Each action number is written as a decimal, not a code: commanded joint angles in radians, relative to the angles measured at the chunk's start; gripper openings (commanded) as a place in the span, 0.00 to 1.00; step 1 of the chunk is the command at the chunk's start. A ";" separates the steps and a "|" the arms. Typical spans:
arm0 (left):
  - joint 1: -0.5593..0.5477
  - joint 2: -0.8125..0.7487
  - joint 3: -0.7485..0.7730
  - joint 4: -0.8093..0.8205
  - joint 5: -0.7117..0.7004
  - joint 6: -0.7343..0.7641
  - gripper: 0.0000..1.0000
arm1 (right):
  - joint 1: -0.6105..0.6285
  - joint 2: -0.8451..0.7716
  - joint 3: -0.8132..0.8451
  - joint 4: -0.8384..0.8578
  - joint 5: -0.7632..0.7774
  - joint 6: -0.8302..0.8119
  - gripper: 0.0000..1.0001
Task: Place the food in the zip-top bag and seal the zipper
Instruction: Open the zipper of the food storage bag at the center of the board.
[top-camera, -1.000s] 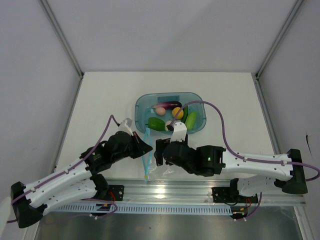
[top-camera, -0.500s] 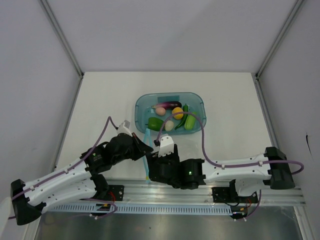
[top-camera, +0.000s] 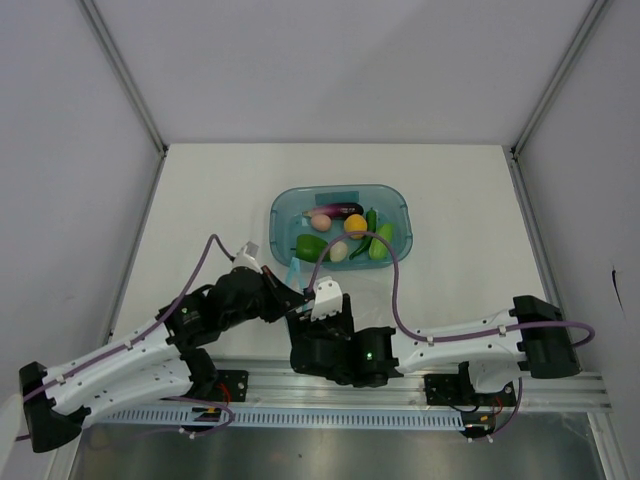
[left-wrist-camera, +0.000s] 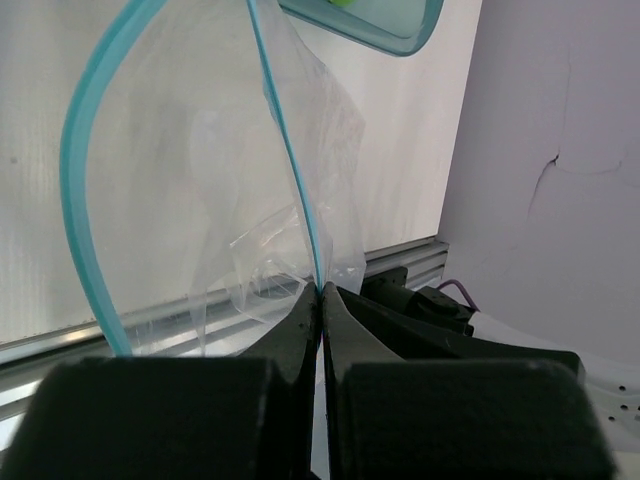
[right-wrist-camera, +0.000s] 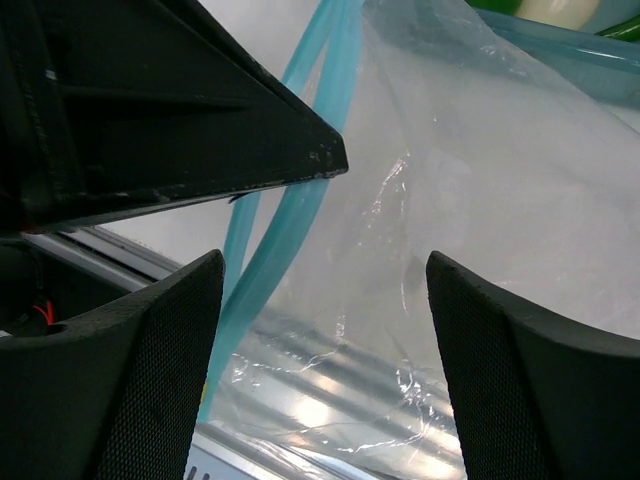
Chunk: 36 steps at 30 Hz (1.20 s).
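Note:
The clear zip-top bag (left-wrist-camera: 230, 170) hangs with its mouth open, its two teal zipper (left-wrist-camera: 289, 150) lips apart. My left gripper (left-wrist-camera: 321, 292) is shut on one lip, just near of the tray in the top view (top-camera: 299, 297). My right gripper (right-wrist-camera: 325, 330) is open, its jaws standing either side of the bag's film (right-wrist-camera: 480, 200) and zipper (right-wrist-camera: 285, 235); it sits right below the left one (top-camera: 303, 328). The food lies in the teal tray (top-camera: 392, 195): purple eggplant (top-camera: 340, 210), orange-yellow ball (top-camera: 355, 224), pink ball (top-camera: 320, 222), cream egg (top-camera: 339, 251), bright green chunk (top-camera: 311, 247), dark green vegetable (top-camera: 368, 230).
The metal rail (top-camera: 400, 385) runs along the table's near edge right under both grippers. The two arms crowd together at the front centre. The tray's corner shows in the left wrist view (left-wrist-camera: 385, 35). Grey walls close in both sides and the back.
My right arm has shifted slightly left and toward the near edge, staying close to the left gripper at the bag. The left gripper has stayed shut on the zipper, shifting slightly.

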 joint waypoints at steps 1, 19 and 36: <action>-0.010 -0.019 0.001 0.024 0.034 -0.046 0.00 | 0.006 -0.039 -0.045 0.121 0.084 -0.005 0.83; -0.010 -0.045 -0.046 0.079 0.080 -0.098 0.01 | -0.015 -0.039 -0.130 0.202 0.070 0.044 0.40; -0.010 -0.137 -0.084 0.144 0.051 0.084 0.90 | -0.054 -0.098 -0.206 0.236 -0.003 0.079 0.00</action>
